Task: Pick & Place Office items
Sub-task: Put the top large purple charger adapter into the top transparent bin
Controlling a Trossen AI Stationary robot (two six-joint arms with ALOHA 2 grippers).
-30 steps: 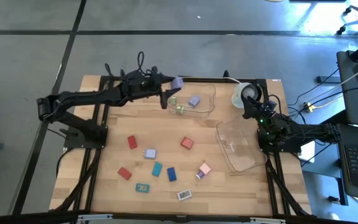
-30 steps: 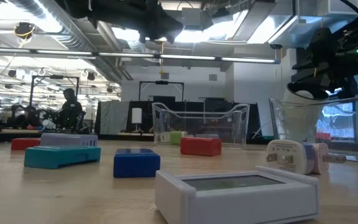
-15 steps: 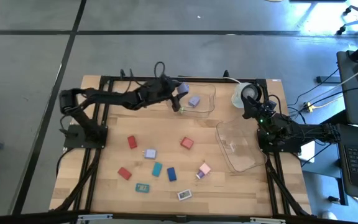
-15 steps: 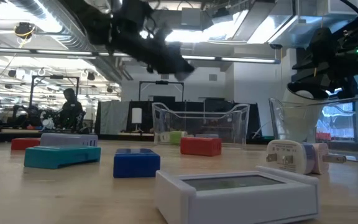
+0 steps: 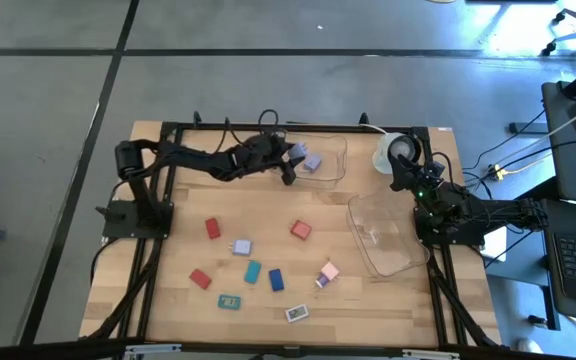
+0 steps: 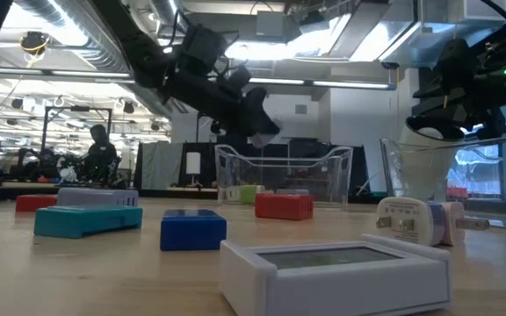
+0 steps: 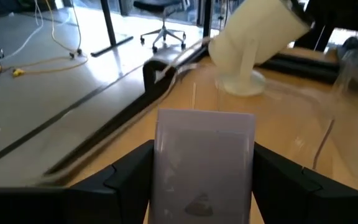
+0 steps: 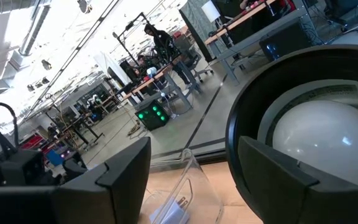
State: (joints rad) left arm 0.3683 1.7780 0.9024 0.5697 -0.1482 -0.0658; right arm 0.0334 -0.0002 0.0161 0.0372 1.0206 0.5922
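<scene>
I see a wooden table (image 5: 178, 215) carrying two clear tubs: one (image 5: 320, 160) at the far edge, another (image 5: 386, 235) near my right side. Scattered across the bare wood are three red blocks (image 5: 212, 229) (image 5: 301, 230) (image 5: 201, 278), a lavender piece (image 5: 240, 247), a teal block (image 5: 253, 271), a blue block (image 5: 277, 279), a pink piece (image 5: 328, 273), a small teal piece (image 5: 230, 301) and a white one (image 5: 296, 313).

Even overhead light; bench (image 5: 178, 255) evenly lit with faint shadows. Daylight glare whitens the floor at the high view's upper right. Low view: ceiling lights (image 6: 314, 48) blown out, near white item (image 6: 336, 272) soft. Left wrist view motion-blurred; right wrist view bright, hazy.
</scene>
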